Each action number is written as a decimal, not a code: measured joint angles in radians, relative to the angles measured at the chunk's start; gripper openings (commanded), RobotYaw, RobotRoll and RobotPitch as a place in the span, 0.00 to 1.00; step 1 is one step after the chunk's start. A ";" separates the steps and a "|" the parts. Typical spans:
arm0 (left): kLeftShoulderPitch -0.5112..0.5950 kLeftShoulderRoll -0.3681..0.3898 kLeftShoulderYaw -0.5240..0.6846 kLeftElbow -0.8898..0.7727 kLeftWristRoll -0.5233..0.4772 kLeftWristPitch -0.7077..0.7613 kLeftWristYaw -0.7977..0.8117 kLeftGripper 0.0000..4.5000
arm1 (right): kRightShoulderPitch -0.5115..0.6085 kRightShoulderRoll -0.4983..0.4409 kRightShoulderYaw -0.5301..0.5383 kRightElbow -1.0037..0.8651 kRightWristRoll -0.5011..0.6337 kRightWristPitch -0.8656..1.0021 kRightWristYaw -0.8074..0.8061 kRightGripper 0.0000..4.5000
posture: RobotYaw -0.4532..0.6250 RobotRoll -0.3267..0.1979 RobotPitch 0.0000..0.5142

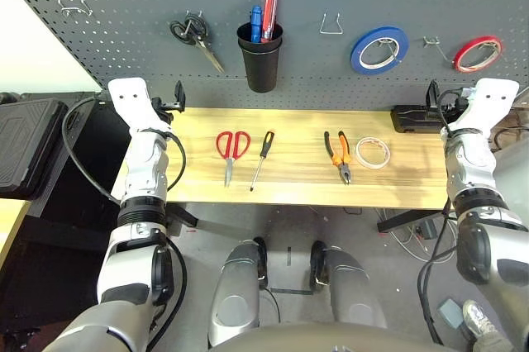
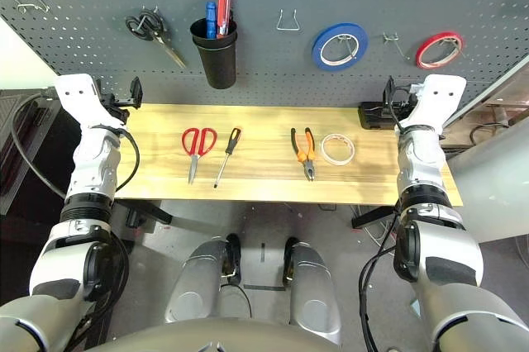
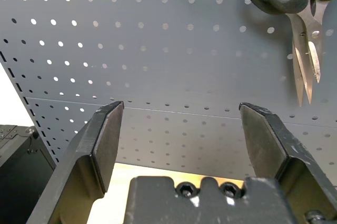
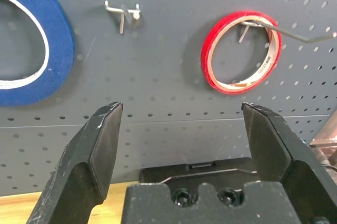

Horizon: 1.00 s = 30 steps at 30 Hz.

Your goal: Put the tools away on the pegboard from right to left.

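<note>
All 4 tools sat untouched on the tabletop (image 1: 198,183). The whitish tape roll (image 1: 373,153) lay furthest right, so it looked first up, nearest the right gripper (image 4: 181,129) and off to its left. Both it and the left gripper (image 3: 181,129) were spread wide, empty.

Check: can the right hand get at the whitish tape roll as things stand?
Probably yes. The right hand is open and empty at the table's right end, and the whitish tape roll lies flat on bare wood, the tool nearest to it. The pliers lie on its far side, apart from it.
</note>
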<state>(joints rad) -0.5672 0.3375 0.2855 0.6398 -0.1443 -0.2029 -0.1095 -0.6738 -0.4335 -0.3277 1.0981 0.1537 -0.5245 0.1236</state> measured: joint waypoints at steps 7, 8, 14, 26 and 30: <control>0.000 -0.002 0.000 0.000 0.000 -0.005 0.001 1.00 | -0.001 0.000 0.000 0.002 0.000 0.000 -0.004 1.00 | 0.59 0.62 0.39; 0.000 -0.005 -0.001 0.000 -0.001 -0.005 -0.005 1.00 | -0.001 0.000 0.001 0.002 -0.001 0.000 -0.005 1.00 | 0.59 0.62 0.39; 0.033 -0.016 -0.045 -0.080 -0.029 0.100 -0.100 1.00 | -0.003 -0.053 0.041 0.002 -0.026 0.088 0.058 1.00 | 0.58 0.62 0.39; 0.165 -0.032 -0.227 -0.428 -0.065 0.331 -0.361 1.00 | -0.005 -0.165 0.068 0.015 -0.043 0.318 0.257 1.00 | 0.56 0.62 0.42; 0.209 -0.030 -0.284 -0.524 -0.080 0.357 -0.449 1.00 | -0.004 -0.179 0.089 0.022 -0.045 0.381 0.350 1.00 | 0.56 0.62 0.43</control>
<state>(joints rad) -0.3577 0.3075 0.0013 0.1162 -0.2240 0.1537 -0.5581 -0.6779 -0.6129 -0.2382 1.1198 0.1083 -0.1437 0.4738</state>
